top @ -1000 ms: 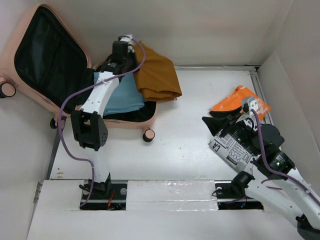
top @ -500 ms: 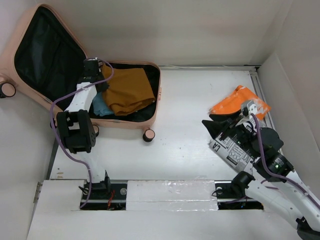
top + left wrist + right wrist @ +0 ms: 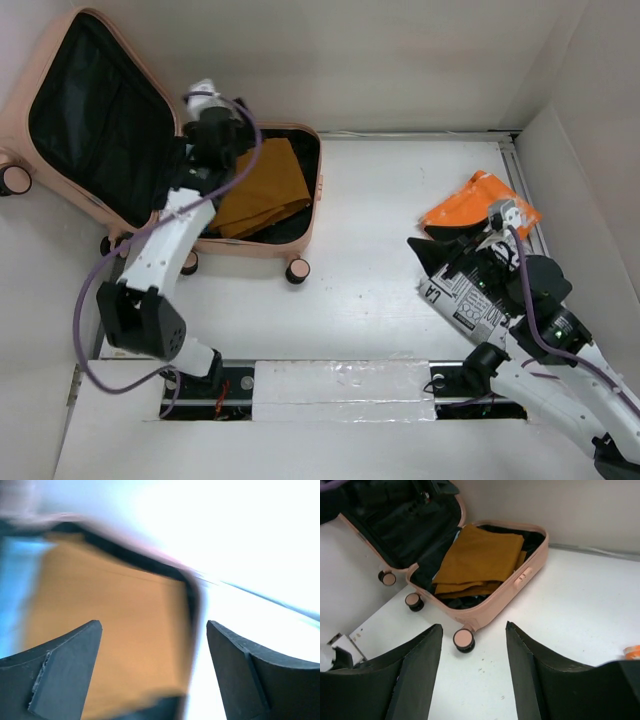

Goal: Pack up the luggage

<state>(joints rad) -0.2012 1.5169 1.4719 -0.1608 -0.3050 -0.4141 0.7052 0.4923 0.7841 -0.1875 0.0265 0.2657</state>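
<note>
luggage (image 3: 258, 248) lies open at the far left of the table (image 3: 400, 250), lid raised. mustard cloth (image 3: 262, 190), draped over its rim a second ago, now sits inside. left gripper (image 3: 154, 627) hangs above it, jaws wide, empty. that item looks packed; orange packet (image 3: 478, 200) lies outside.

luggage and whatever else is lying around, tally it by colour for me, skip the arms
peach-pink: 1, the luggage, lid open
mustard: 1, the mustard cloth, folded inside the luggage
light blue: 1, the blue cloth, also inside, mostly hidden
orange: 1, the orange packet, outside the luggage
white: 1, the printed packet, outside the luggage
total: 5
</note>
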